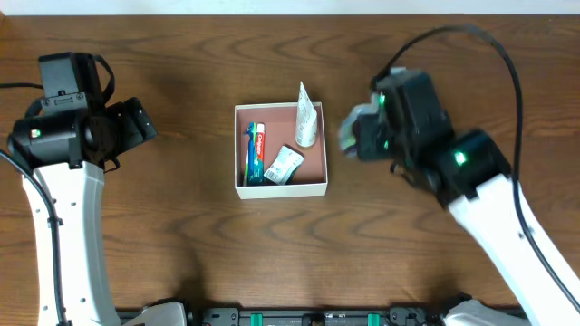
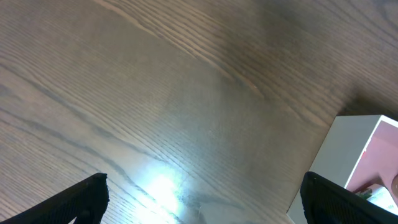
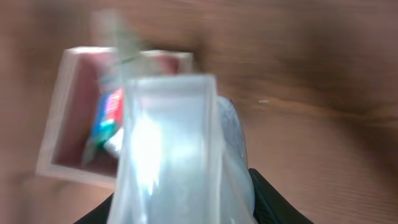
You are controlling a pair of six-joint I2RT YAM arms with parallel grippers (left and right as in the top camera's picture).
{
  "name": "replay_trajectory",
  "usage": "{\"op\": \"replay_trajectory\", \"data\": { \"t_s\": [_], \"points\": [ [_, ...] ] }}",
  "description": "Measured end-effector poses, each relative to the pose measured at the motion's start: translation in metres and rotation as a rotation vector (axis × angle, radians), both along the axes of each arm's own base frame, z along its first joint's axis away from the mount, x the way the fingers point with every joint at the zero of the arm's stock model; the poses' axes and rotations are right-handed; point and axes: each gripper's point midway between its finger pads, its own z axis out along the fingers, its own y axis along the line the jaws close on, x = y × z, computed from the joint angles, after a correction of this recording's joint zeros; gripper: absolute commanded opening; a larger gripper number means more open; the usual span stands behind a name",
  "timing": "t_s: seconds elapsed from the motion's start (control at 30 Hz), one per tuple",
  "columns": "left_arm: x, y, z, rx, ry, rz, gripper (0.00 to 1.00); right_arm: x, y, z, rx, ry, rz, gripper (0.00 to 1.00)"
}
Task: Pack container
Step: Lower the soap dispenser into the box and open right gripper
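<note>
At centre of the overhead frame: the container [image 1: 281, 191] is shown lying flat on the bench [image 1: 181, 54], between the two arms. One white corner of it is also caught at the right edge of the left wrist view.
Contents: a toothpaste tube [image 1: 255, 154] is laid along the left wall, with a green-and-white packet [image 1: 284, 165] beside it. A white tube [image 1: 306, 118] is propped in the upper right corner, its crimped end above the rim.
Right end effector [image 1: 349, 136]: held just right of the container and judged clenched on a clear plastic pouch [image 3: 168, 143], though the wrist view is blurred.
Left end effector [image 2: 202, 202]: pictured released at the left of the frame, fingers spread wide over bare wood, nothing between them.
Free space: the lower right of the interior is seen uncovered.
Handling: the container is judged light, thin-walled, and easily bent or slid. A pinch over the rim at the bare lower wall, clear of the propped tube, is judged the best hold.
</note>
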Motion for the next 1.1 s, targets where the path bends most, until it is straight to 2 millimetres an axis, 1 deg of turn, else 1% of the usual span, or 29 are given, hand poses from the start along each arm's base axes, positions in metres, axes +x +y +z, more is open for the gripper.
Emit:
{"op": "replay_trajectory", "data": {
  "t_s": [0.07,0.1,0.17,0.23,0.33,0.43,0.57,0.67,0.8,0.87,0.9,1.0,1.1],
  "points": [
    [0.0,0.0,0.0,0.0,0.0,0.0,0.98,-0.015,0.022,0.006,0.03,-0.003,0.069,0.25],
    [0.0,0.0,0.0,0.0,0.0,0.0,0.98,-0.023,0.035,0.005,0.043,0.003,0.105,0.25],
    [0.0,0.0,0.0,0.0,0.0,0.0,0.98,-0.031,0.053,0.001,0.057,0.019,0.15,0.26],
    [0.0,0.0,0.0,0.0,0.0,0.0,0.98,-0.033,0.068,-0.006,0.062,0.039,0.173,0.26],
    [0.0,0.0,0.0,0.0,0.0,0.0,0.98,-0.028,0.081,-0.024,0.051,0.076,0.174,0.23],
    [0.0,0.0,0.0,0.0,0.0,0.0,0.98,-0.015,0.089,-0.047,0.018,0.101,0.148,0.24],
    [0.0,0.0,0.0,0.0,0.0,0.0,0.98,0.001,0.092,-0.081,-0.05,0.131,0.109,0.24],
    [0.0,0.0,0.0,0.0,0.0,0.0,0.98,0.005,0.09,-0.102,-0.101,0.165,0.093,0.24],
    [0.0,0.0,0.0,0.0,0.0,0.0,0.98,0.008,0.082,-0.129,-0.179,0.206,0.052,0.25],
    [0.0,0.0,0.0,0.0,0.0,0.0,0.98,0.013,0.079,-0.136,-0.206,0.203,0.035,0.31],
    [0.0,0.0,0.0,0.0,0.0,0.0,0.98,0.015,0.078,-0.136,-0.212,0.192,0.027,0.38],
    [0.0,0.0,0.0,0.0,0.0,0.0,0.98,0.017,0.077,-0.136,-0.212,0.185,0.011,0.65],
    [0.0,0.0,0.0,0.0,0.0,0.0,0.98,0.02,0.08,-0.134,-0.202,0.174,0.01,0.8]
  ]
}}
